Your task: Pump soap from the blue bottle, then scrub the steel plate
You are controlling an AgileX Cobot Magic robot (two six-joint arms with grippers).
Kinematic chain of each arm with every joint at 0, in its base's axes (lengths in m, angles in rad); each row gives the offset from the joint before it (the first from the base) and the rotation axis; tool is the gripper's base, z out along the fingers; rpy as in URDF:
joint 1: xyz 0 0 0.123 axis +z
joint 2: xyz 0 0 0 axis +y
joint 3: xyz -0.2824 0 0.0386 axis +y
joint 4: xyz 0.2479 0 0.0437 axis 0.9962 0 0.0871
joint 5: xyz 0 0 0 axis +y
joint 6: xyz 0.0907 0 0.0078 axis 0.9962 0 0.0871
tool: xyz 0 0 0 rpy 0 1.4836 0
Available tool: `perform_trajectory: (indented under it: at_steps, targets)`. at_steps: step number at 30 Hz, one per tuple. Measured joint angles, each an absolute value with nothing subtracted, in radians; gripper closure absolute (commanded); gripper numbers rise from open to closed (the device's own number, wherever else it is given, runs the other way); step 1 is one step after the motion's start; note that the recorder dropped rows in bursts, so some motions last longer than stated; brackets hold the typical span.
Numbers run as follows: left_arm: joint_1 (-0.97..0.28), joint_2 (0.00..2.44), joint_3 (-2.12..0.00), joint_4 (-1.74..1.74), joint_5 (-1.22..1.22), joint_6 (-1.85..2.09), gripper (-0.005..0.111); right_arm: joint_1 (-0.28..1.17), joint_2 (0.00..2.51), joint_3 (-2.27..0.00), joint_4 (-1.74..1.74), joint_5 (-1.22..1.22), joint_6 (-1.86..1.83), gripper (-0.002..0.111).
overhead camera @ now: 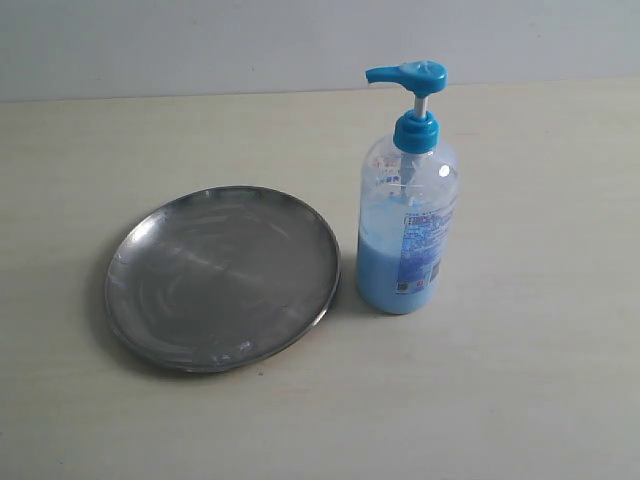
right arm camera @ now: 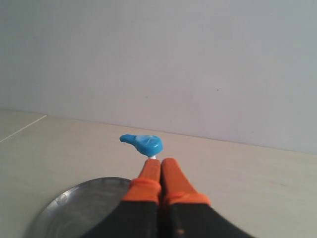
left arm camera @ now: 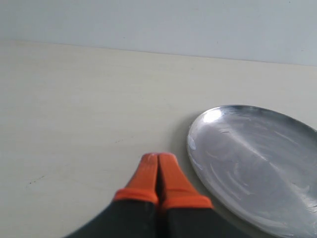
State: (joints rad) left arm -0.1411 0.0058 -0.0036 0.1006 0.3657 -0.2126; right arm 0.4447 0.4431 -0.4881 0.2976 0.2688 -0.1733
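Nearest in the left wrist view, the left gripper point(left arm camera: 158, 161) has its two orange fingertips pressed flat together with nothing between them, above the pale table point(left arm camera: 74, 124) and just beside the rim of the steel plate point(left arm camera: 257, 168), apart from it; in the right wrist view the right gripper point(right arm camera: 161, 166) is likewise pressed together and holds nothing, with part of the plate's rim below it and the bright blue pump head point(right arm camera: 142, 144) just beyond its tips, though whether the tips touch the stem under the head cannot be told. In the exterior view the steel plate lies flat on the table, left of centre; it is wide, round and shallow, of dull grey steel with a raised rim, and its bed shows pale streaks, scuffs and soft reflections. Just beside its right rim, with a thin strip of shadowed table between them, the blue bottle point(overhead camera: 407, 225) stands upright; it is a tall clear plastic pump bottle, and the soap point(overhead camera: 380, 275), a light blue opaque liquid, fills roughly its lower half, with the clear wall above it showing through to the inner tube; a blue-and-white printed label point(overhead camera: 425, 250) wraps the side turned to the right. Above the blue collar point(overhead camera: 415, 131) the pump head sits raised on a slim pale stem, its spout pointing left. Behind the bottle the table runs on to a plain pale grey wall point(overhead camera: 200, 45).
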Motion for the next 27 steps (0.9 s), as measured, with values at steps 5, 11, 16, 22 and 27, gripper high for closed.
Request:
perform_trajectory:
  at_steps: [5, 11, 16, 22, 27]
  targets:
    - [-0.141, 0.006, -0.004, 0.101, 0.366, -0.213, 0.107, 0.445, 0.443, -0.488, 0.326, 0.271, -0.191, 0.108]
    - [-0.141, 0.006, -0.004, 0.101, 0.366, -0.213, 0.107, 0.445, 0.443, -0.488, 0.381, 0.271, -0.198, 0.108]
    - [-0.141, 0.006, -0.004, 0.101, 0.366, -0.213, 0.107, 0.445, 0.443, -0.488, 0.378, 0.269, -0.215, 0.086]
    - [-0.141, 0.006, -0.004, 0.101, 0.366, -0.213, 0.107, 0.445, 0.445, -0.488, 0.346, 0.269, -0.234, 0.039]
    - [-0.141, 0.006, -0.004, 0.101, 0.366, -0.213, 0.107, 0.445, 0.449, -0.488, 0.344, 0.265, -0.236, 0.039]
